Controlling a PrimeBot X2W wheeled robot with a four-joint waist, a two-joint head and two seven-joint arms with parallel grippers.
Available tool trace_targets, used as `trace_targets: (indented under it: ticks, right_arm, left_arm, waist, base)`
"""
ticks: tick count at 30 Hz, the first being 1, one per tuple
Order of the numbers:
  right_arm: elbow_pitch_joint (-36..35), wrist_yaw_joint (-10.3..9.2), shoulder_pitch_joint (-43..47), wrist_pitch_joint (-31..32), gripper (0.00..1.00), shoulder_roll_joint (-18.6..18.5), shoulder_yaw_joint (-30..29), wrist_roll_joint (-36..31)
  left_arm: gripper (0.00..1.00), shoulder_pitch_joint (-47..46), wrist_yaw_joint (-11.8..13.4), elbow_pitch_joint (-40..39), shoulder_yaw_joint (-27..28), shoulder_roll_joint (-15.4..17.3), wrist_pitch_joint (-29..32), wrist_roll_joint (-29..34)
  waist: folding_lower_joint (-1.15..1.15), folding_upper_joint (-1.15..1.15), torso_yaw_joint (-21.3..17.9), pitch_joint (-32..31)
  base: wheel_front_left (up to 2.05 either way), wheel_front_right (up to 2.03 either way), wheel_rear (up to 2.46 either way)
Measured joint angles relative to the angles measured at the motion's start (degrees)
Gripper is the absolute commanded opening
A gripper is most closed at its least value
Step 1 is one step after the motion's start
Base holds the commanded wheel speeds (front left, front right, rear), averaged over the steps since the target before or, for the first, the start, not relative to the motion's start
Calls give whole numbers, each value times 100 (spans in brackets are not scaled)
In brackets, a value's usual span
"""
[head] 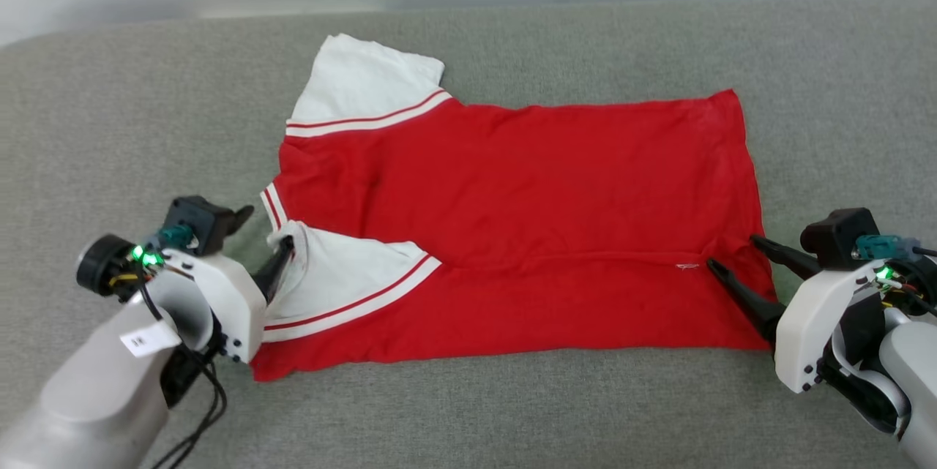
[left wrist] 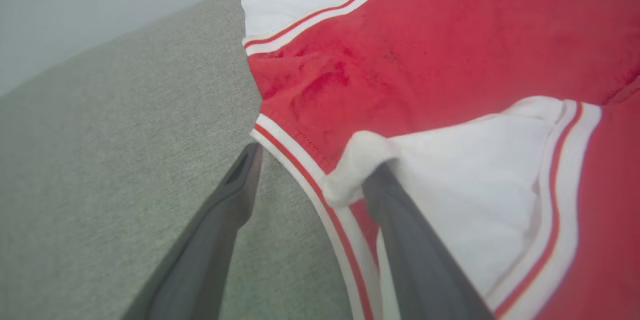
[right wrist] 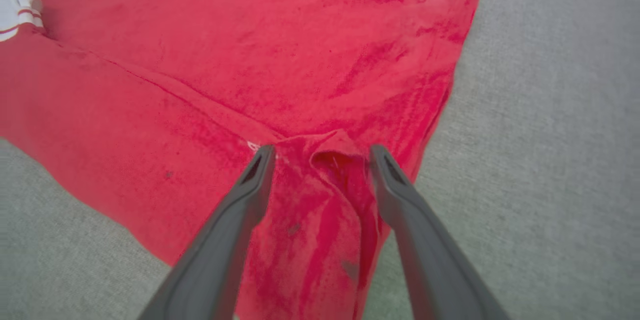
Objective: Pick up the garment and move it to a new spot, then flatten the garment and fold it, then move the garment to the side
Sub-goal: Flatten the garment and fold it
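Since my left gripper (head: 265, 231) at eight o'clock and right gripper (head: 732, 251) at four both stand wide, gripping nothing, I'd lift them straight off the half-folded garment (head: 527, 198), centred on the cushion (head: 512, 410), without snagging the sleeve cuff (left wrist: 357, 165).

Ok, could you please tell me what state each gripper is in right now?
Left gripper: open, holding nothing, one finger at the garment sleeve.
Right gripper: open, holding nothing, fingers astride the garment hem.
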Motion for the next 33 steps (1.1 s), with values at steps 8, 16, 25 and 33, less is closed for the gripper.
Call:
trace_targets:
  ticks: [8,16,25,33]
  right_arm:
    - [-46,0,247,-138,100,12,-158,-71]
    - [-100,0,351,-111,100,136,-256,-156]
    - [-194,0,343,-35,100,222,-266,-212]
    - [-222,0,176,12,100,261,-230,-229]
  left_arm:
    - [100,-333,-19,-657,-70,411,842,-225]
    - [100,-563,-27,-1437,-416,824,2874,-872]
    - [100,-570,-10,-1904,-697,1083,4929,-1886]
    - [100,-360,111,-1726,-800,1107,5443,-2227]
  waist:
    - [-1,0,179,-395]
    - [-1,0,277,-583]
    - [-1,0,160,-518]
    - [0,0,-13,-284]
  base:
    - [0,0,0]
    - [0,0,0]
    - [0,0,0]
    - [0,0,0]
